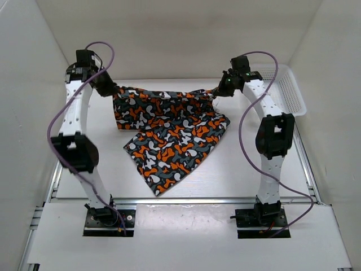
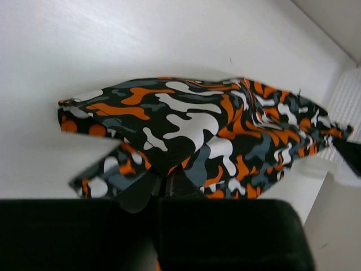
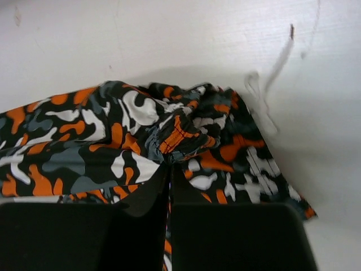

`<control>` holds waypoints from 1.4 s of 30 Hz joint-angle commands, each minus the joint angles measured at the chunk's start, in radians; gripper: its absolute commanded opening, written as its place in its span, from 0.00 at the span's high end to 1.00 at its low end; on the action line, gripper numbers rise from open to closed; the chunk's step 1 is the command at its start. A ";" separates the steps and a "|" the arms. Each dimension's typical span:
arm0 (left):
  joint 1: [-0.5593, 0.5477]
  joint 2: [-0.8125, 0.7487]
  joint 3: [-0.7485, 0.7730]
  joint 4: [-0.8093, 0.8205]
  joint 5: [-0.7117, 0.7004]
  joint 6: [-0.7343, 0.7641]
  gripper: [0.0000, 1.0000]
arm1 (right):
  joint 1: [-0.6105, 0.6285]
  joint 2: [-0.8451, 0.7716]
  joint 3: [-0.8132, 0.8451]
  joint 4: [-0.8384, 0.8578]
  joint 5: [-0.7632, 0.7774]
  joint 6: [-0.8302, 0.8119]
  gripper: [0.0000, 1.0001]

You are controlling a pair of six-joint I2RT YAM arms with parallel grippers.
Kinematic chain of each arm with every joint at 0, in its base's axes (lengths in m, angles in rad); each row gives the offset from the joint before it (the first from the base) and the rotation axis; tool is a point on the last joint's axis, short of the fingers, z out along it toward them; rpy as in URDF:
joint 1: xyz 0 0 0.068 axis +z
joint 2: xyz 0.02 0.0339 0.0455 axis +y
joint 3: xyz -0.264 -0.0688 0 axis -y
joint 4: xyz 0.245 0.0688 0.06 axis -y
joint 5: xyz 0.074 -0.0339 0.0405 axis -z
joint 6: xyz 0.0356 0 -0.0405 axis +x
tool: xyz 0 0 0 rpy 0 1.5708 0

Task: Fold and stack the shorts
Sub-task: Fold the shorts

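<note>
The camouflage shorts (image 1: 169, 132), printed in orange, black, grey and white, hang stretched between my two grippers at the back of the table, and their lower part trails forward onto the tabletop. At their left corner my left gripper (image 1: 111, 90) is shut on the fabric; in the left wrist view its jaws pinch the cloth (image 2: 186, 135) at the left gripper (image 2: 163, 176). My right gripper (image 1: 217, 90) is shut on the bunched waistband at the right corner. The right wrist view shows the gathered fabric (image 3: 180, 135) clamped at the right gripper (image 3: 170, 165).
A white mesh basket (image 1: 290, 90) stands at the back right, just behind the right arm. White walls close in the table on the left, back and right. A metal rail (image 1: 186, 200) runs along the table's near edge.
</note>
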 commanded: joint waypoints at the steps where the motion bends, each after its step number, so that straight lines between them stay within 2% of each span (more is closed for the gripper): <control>1: -0.062 -0.284 -0.176 0.001 -0.162 0.040 0.90 | -0.081 -0.159 -0.086 -0.050 0.106 -0.047 1.00; 2: -0.086 -0.377 -0.301 0.015 -0.163 0.040 0.90 | -0.081 -0.186 -0.124 -0.037 0.123 -0.047 1.00; 5: -0.184 -0.520 -0.510 0.015 -0.173 -0.006 0.90 | -0.107 -0.267 -0.264 -0.017 0.135 -0.060 1.00; 12: -0.396 -0.705 -0.867 0.067 -0.195 -0.162 0.90 | -0.144 -0.413 -0.490 -0.017 0.174 -0.060 1.00; 15: -0.494 -0.726 -0.981 0.099 -0.195 -0.227 0.90 | -0.155 -0.436 -0.575 -0.037 0.215 -0.060 1.00; 18: -0.597 -0.726 -1.041 0.125 -0.216 -0.285 0.90 | -0.166 -0.485 -0.677 -0.037 0.293 -0.017 1.00; 23: -0.714 -0.694 -1.075 0.125 -0.241 -0.341 0.90 | -0.175 -0.606 -0.864 0.002 0.312 0.022 1.00; 30: -0.803 -0.694 -1.104 0.125 -0.250 -0.388 0.90 | -0.175 -0.641 -0.921 0.012 0.324 0.011 1.00; 41: -1.051 -0.654 -1.185 0.105 -0.196 -0.511 0.90 | -0.184 -0.694 -0.987 0.023 0.326 0.011 1.00; 42: -1.052 -0.629 -1.199 0.105 -0.187 -0.522 0.86 | -0.184 -0.694 -0.996 0.033 0.313 0.011 1.00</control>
